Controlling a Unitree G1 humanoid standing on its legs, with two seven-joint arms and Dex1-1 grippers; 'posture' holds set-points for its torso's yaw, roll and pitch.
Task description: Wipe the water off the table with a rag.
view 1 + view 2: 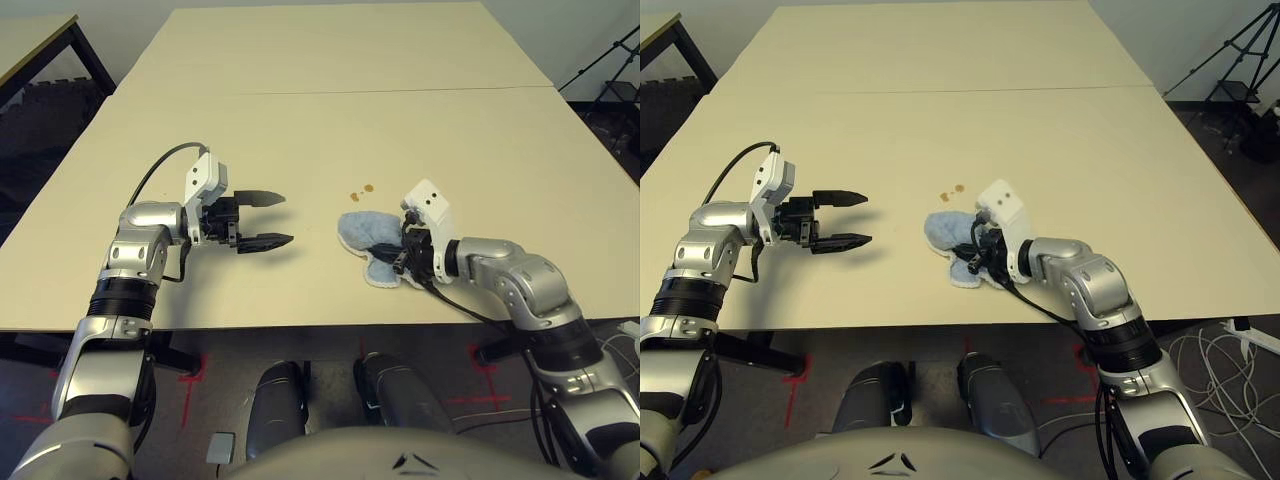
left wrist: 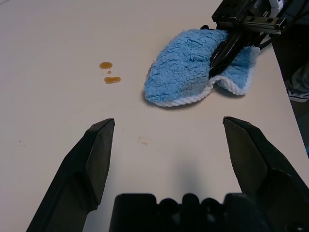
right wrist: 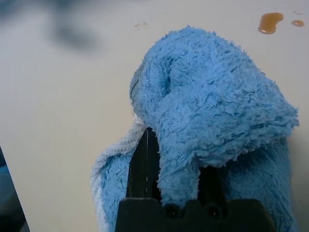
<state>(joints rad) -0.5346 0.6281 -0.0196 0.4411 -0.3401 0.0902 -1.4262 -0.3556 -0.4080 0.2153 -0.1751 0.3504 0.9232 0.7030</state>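
Blue rag (image 1: 368,230), long axis slanting off the right pincer (image 1: 396,256) (clamped on it), loose end forward-left, left pincer (image 1: 265,221) apart

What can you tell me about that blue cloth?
The rag looks like fluffy terry, light blue with a whitish stitched edge. It lies bunched on the table, near its front edge, folded up around the fingers of the right gripper, which are shut on it. The brownish drops lie just beyond it, not touching.

Rag (image 1: 366,230) on tbl (image 1: 300,140), nr water (image 1: 369,188).
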